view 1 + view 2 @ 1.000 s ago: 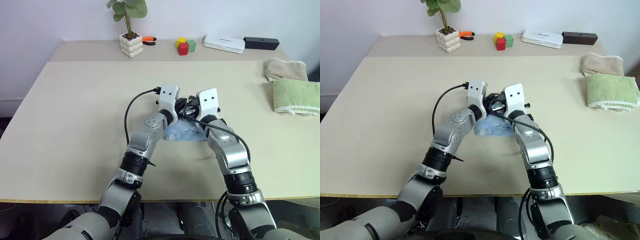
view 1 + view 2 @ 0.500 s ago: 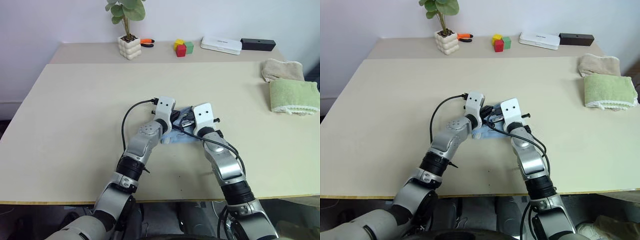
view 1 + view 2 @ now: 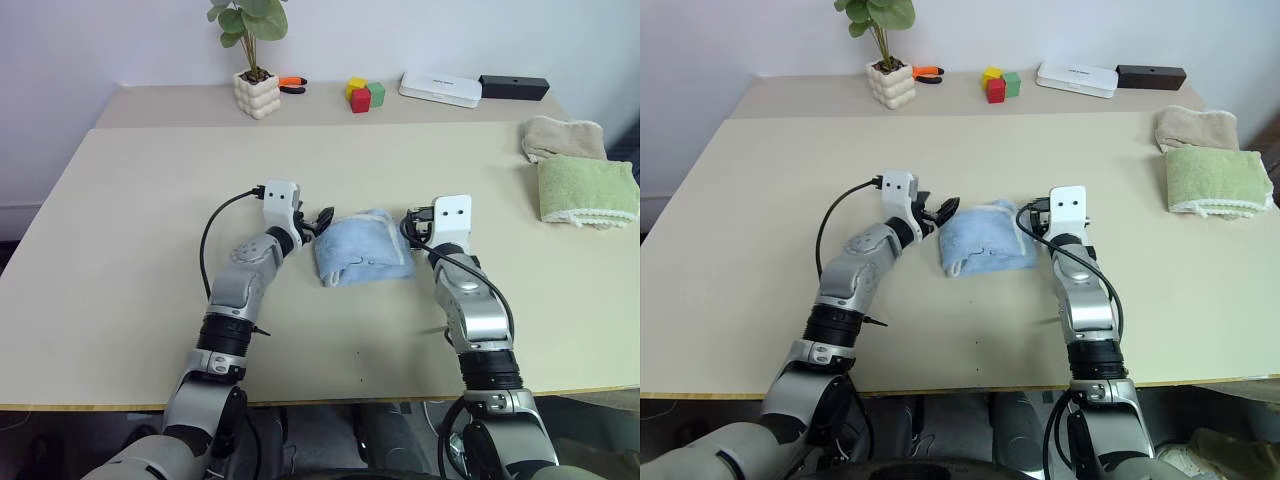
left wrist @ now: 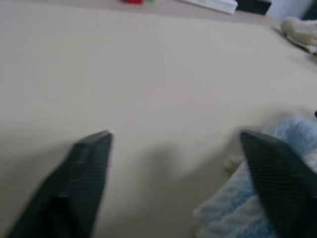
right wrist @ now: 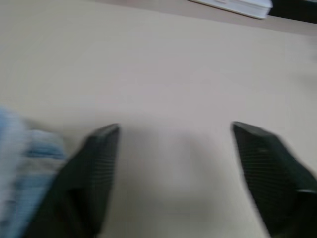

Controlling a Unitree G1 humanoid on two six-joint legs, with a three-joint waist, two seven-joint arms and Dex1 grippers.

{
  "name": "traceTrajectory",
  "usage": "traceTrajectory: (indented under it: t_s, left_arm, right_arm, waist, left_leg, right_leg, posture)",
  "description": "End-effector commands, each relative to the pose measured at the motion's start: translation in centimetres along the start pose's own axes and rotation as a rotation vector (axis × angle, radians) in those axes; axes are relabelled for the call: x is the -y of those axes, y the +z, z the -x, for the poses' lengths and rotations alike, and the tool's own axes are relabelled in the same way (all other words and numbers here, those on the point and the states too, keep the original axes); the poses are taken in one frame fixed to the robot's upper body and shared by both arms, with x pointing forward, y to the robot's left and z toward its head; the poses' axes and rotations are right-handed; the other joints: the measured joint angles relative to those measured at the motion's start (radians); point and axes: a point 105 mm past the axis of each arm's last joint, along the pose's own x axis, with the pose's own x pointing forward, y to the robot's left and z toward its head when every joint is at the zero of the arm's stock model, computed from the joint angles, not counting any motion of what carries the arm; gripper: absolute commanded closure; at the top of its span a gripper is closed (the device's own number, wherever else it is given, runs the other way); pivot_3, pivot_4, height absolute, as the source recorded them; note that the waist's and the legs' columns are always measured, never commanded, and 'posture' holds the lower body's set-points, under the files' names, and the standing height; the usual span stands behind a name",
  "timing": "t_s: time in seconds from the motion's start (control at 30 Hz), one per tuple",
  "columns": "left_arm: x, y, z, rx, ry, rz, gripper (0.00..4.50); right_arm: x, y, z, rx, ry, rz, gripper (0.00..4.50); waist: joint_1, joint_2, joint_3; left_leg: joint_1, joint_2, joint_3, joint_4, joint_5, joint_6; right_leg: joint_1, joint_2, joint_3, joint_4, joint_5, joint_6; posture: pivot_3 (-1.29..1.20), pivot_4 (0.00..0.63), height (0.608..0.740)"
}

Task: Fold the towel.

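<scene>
– Between the two arms, in the head views, the towel (image 3: 363,260) lies on the surface (image 3: 150,200) as a small, puffy bundle. The left gripper (image 3: 318,222) sits just beside its left edge and the right gripper (image 3: 413,226) just beside its right edge, both spread and holding nothing.

– How will it handle?

– My guess is soft, light and limp: terry that sags and slips out of its fold unless it is pinched firmly through the layers. The hem or a corner looks the best hold.

– And the left wrist view?

– Its fingers (image 4: 84,168) stand wide apart, with blue cloth beside one of them.

– The right wrist view?

– Fingers (image 5: 99,163) likewise apart over bare surface, blue cloth off to one side.
</scene>
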Motion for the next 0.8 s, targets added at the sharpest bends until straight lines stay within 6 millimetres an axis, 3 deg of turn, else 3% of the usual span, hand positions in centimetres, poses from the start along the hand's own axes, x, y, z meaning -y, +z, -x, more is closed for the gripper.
traceTrajectory:
  t_s: [0.03, 0.13, 0.23, 0.37, 0.5, 0.63, 0.8]
  left_arm:
    - [0.6, 3.6, 0.2, 0.124, -0.052, -0.031, 0.0]
    - [0.3, 4.7, 0.7, 0.155, -0.099, -0.085, 0.0]
    - [-0.4, 6.0, 1.5, 0.188, -0.151, -0.159, 0.0]
    - [-0.8, 6.8, 3.8, 0.2, -0.314, -0.188, 0.0]
    - [-1.5, 7.5, 6.6, 0.21, -0.439, -0.234, 0.0]
    - [-1.6, 7.0, 9.1, 0.194, -0.527, -0.386, 0.0]
    - [-1.4, 5.7, 11.2, 0.109, -0.59, -0.407, 0.0]
  right_arm:
    - [1.1, 2.0, -0.4, 0.068, -0.024, -0.011, 0.09]
    - [2.8, 3.1, -0.7, 0.097, -0.062, -0.02, 0.09]
    - [3.6, 4.9, -1.0, 0.119, 0.011, -0.168, 0.09]
    - [1.9, 8.2, -0.2, 0.102, 0.311, -0.474, 0.09]
    - [-0.9, 9.8, 2.4, 0.034, 0.594, -0.472, 0.09]
    - [-2.8, 7.5, 3.6, -0.105, 0.656, -0.36, 0.09]
    - [-3.2, 3.8, 3.4, -0.213, 0.58, -0.235, 0.09]
  waist:
    - [-0.001, 0.0, 0.0]
    - [-0.002, 0.0, 0.0]
    - [-0.003, 0.0, 0.0]
    - [-0.004, 0.001, 0.001]
    - [-0.003, 0.001, 0.001]
    - [-0.002, 0.001, 0.001]
    - [-0.002, 0.001, 0.001]
  left_leg:
    - [0.0, 0.0, 0.0, 0.0, 0.0, 0.0]
    - [0.0, 0.0, 0.0, 0.0, 0.0, 0.0]
    - [0.0, 0.0, 0.0, 0.0, 0.0, 0.0]
    - [0.0, 0.0, 0.0, -0.001, 0.0, 0.0]
    - [0.0, 0.0, 0.0, -0.002, 0.0, 0.0]
    - [0.0, 0.001, 0.0, -0.002, 0.0, 0.0]
    - [-0.002, 0.001, 0.0, -0.001, 0.0, 0.001]
  right_leg:
    - [0.0, 0.0, 0.0, 0.0, 0.0, 0.0]
    - [0.0, 0.0, 0.0, 0.0, 0.0, 0.0]
    - [-0.001, 0.0, 0.0, 0.0, 0.0, 0.0]
    - [-0.001, 0.0, 0.0, 0.001, 0.0, 0.0]
    - [-0.001, 0.0, 0.0, 0.0, 0.0, 0.0]
    - [-0.001, 0.0, 0.0, 0.001, 0.0, -0.001]
    - [-0.002, 0.0, 0.0, 0.0, -0.001, -0.001]
  posture:
    - [0.0, 0.15, 0.74]
    - [0.0, 0.15, 0.74]
    - [0.0, 0.15, 0.74]
    - [0.0, 0.15, 0.74]
    - [0.0, 0.15, 0.74]
    - [0.0, 0.15, 0.74]
    - [0.0, 0.15, 0.74]
